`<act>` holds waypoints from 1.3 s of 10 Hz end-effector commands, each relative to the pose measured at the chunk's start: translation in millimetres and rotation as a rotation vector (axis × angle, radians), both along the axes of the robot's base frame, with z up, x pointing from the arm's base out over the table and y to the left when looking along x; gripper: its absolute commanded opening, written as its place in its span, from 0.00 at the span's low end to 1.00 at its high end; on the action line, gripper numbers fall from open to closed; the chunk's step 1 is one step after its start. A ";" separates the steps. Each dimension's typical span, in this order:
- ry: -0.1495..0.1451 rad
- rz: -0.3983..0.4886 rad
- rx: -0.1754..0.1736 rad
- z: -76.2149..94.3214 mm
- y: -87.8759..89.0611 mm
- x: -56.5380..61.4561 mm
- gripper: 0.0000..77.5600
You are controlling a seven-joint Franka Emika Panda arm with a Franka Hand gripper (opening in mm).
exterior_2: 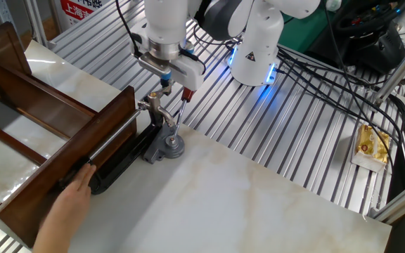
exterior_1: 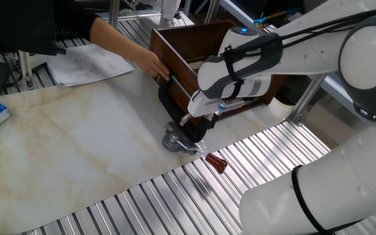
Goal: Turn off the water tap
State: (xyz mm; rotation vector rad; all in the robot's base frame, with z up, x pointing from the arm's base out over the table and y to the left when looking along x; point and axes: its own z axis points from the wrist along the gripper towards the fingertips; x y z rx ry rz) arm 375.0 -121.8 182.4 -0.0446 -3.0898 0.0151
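On the table [exterior_2: 259, 204], at the marble slab's edge beside the ribbed metal strips, the water tap [exterior_2: 157, 109] stood clamped in the black C-clamp [exterior_2: 121, 160], which lay against the brown wooden box [exterior_2: 55, 144]. The tap showed as a small silver fitting with a short lever, just above the clamp's round grey disc [exterior_2: 172, 147] and red-handled rod [exterior_1: 215, 162]. The gripper [exterior_2: 164, 87] hung directly over the tap, close above its top; whether the jaws were open or closed could not be told. A person's hand [exterior_2: 65, 214] rested against the box's near wall, beside the clamp's far end.
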 end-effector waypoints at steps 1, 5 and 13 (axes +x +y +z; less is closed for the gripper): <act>0.047 -0.100 0.009 12.0 15.7 -0.1 0.00; 0.049 -0.141 -0.018 14.6 20.0 0.7 0.00; 0.151 -0.002 -0.063 56.5 -4.9 3.3 0.00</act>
